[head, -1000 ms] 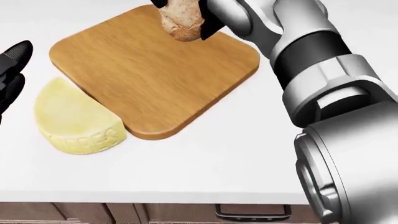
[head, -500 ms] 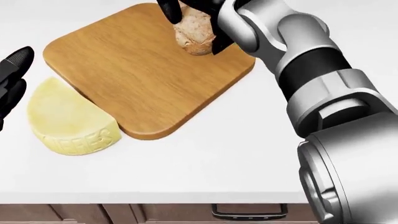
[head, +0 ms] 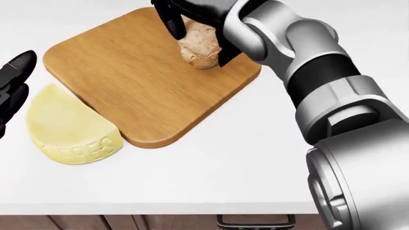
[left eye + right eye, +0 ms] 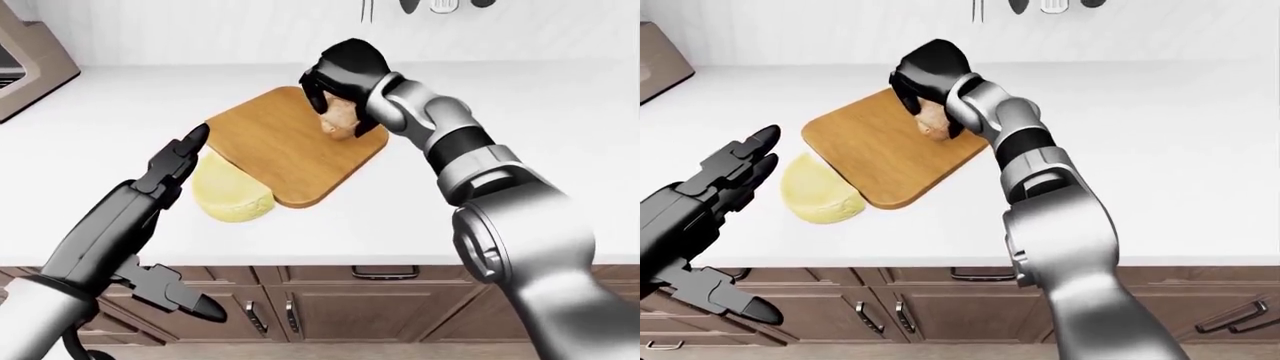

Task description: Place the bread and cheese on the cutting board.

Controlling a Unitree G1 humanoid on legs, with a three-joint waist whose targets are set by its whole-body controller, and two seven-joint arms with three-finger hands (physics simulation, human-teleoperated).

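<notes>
A wooden cutting board (image 3: pixel 128 81) lies on the white counter. My right hand (image 3: pixel 199 42) is shut on a brown bread roll (image 3: pixel 203 56) and holds it at the board's upper right part, touching it or just above it; I cannot tell which. A pale yellow half-wheel of cheese (image 3: pixel 67 127) lies on the counter against the board's lower left edge. My left hand (image 3: pixel 13 84) is open and empty, just left of the cheese and apart from it.
The white counter (image 3: pixel 211 163) runs wide to the right of the board. Brown cabinet drawers (image 4: pixel 340 307) sit below its edge. A brown appliance (image 4: pixel 30 60) stands at the top left. Utensils (image 4: pixel 420 6) hang on the wall above.
My right hand has carried the bread down and a little right onto the board's upper right part. The cheese and the left hand have barely moved; the camera shifted slightly.
</notes>
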